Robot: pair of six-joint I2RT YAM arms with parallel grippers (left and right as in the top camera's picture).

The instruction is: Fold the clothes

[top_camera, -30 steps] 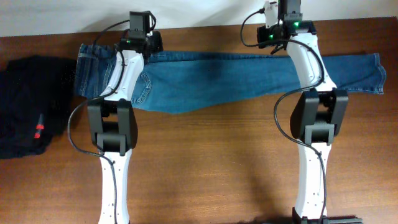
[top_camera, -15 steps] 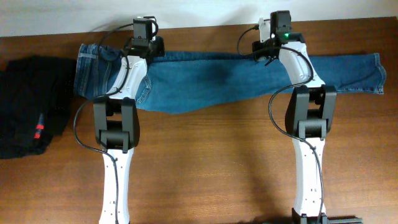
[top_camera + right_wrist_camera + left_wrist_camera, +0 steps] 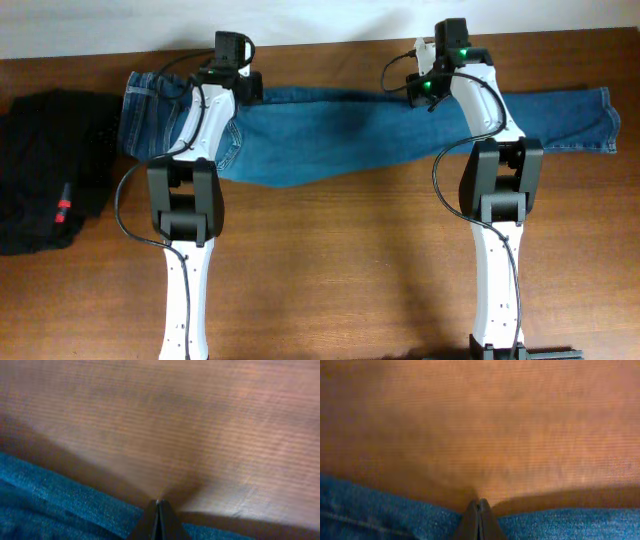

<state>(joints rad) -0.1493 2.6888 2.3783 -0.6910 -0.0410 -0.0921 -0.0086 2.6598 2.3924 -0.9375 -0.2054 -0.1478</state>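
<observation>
Overhead, left arm point(image 3: 205, 115) and right arm point(image 3: 487, 100) partly cover jeans point(image 3: 340, 135).

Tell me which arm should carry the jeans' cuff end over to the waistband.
Probably right: the right gripper pinches the jeans partway along the legs, nearer the cuffs; the left gripper pinches them at the upper legs.

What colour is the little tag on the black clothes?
The tag is red, best seen in the overhead view.
</observation>
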